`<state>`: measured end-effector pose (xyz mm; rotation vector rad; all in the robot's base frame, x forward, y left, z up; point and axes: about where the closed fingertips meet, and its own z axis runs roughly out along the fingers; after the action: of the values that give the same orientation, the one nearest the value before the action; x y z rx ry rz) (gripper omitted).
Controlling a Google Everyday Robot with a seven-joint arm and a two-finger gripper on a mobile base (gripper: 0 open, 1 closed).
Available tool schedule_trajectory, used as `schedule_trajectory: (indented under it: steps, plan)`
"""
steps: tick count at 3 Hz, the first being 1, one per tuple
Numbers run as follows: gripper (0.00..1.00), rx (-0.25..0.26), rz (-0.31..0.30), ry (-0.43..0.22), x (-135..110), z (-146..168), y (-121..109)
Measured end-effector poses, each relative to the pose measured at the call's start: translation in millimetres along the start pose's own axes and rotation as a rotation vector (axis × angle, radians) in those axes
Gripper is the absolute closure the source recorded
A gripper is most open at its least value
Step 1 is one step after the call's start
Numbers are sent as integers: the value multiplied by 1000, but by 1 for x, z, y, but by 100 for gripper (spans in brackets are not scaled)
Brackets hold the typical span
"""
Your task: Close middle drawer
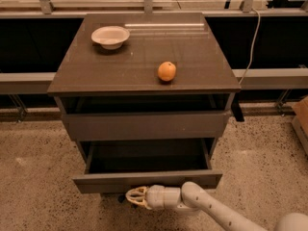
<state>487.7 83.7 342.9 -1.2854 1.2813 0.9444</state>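
The middle drawer (147, 181) of the dark grey-brown cabinet is pulled well out, its flat slab front toward me and its shallow box empty. The top drawer front (144, 125) above it sits slightly out. My gripper (135, 197), white with yellowish fingers, is low in front of the cabinet, just below the middle drawer's front edge and left of centre, pointing left. My white arm (211, 211) comes in from the lower right. The lowest drawer is hidden behind the open drawer and my arm.
A white bowl (110, 36) and an orange (167, 71) sit on the cabinet top (144, 52). A cable (250, 47) hangs at the right. A cardboard box edge (301, 119) shows at far right. Speckled floor surrounds the cabinet.
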Motion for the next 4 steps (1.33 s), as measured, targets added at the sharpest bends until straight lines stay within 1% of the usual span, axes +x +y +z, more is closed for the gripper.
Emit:
schedule_trajectory:
  steps: [4]
  plan:
    - [100, 59, -34, -33, -10, 19, -55]
